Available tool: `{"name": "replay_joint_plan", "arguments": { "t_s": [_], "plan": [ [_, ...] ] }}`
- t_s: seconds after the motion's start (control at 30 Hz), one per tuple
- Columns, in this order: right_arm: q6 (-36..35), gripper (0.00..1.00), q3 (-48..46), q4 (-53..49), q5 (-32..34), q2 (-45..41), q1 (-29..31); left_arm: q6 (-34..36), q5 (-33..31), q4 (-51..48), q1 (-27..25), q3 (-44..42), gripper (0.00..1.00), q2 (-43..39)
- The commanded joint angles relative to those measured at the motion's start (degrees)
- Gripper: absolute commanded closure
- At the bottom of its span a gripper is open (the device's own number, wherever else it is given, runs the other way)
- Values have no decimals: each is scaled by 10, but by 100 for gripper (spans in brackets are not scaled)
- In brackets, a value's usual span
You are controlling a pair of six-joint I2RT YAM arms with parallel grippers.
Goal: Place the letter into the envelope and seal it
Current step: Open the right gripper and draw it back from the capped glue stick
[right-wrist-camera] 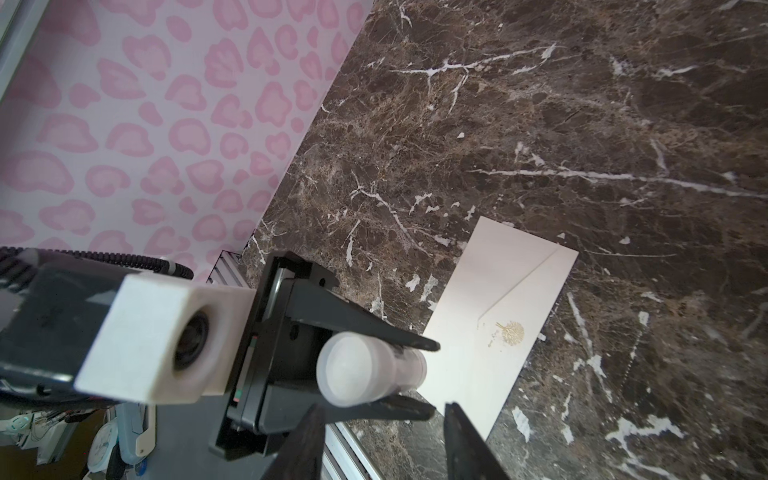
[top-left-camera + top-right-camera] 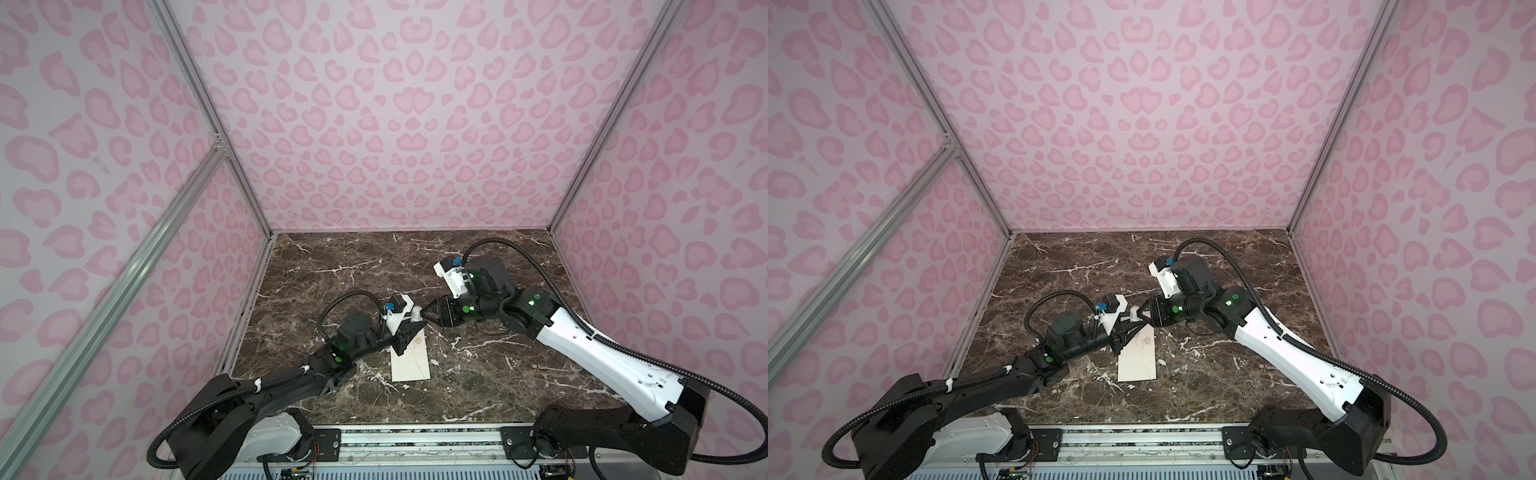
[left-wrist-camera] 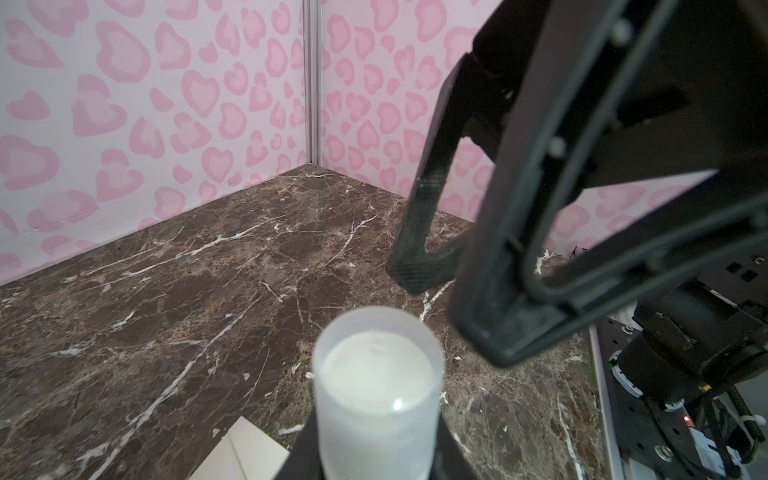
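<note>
Seemingly at the sealing step, the left gripper (image 1: 430, 378) clamps a small white stick (image 1: 365, 370) high above the envelope (image 1: 498, 299), over the end nearest its gold emblem (image 1: 510, 332). The envelope lies flat on the marble table (image 2: 478, 374), its pointed flap down. The letter shows in no view and is likely already inside the envelope. The right gripper (image 2: 427, 316), jaws apart and empty, hovers beside the stick, just off that same end of the envelope. Whether the flap is stuck cannot be told. Next, by this reading, the stick must meet the flap's edge, and then the flap needs pressing flat.
</note>
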Motion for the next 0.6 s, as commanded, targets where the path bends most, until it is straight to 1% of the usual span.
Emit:
{"name": "replay_joint_plan", "arguments": {
  "t_s": [0.0,0.17,0.37,0.43,0.57],
  "plan": [
    [7,53,7,23,-9,8,1,10,1,28,-2,6,96,1],
    [8,59,9,30,-11,12,1,14,2,23,-6,10,96,0],
    [8,72,-1,31,-14,20,1,18,2,20,-9,15,96,-3],
    [9,74,-7,31,-14,21,1,19,0,20,-9,16,96,-4],
    [7,75,-14,27,-13,20,1,19,-3,21,-10,18,96,-10]
  ]
}}
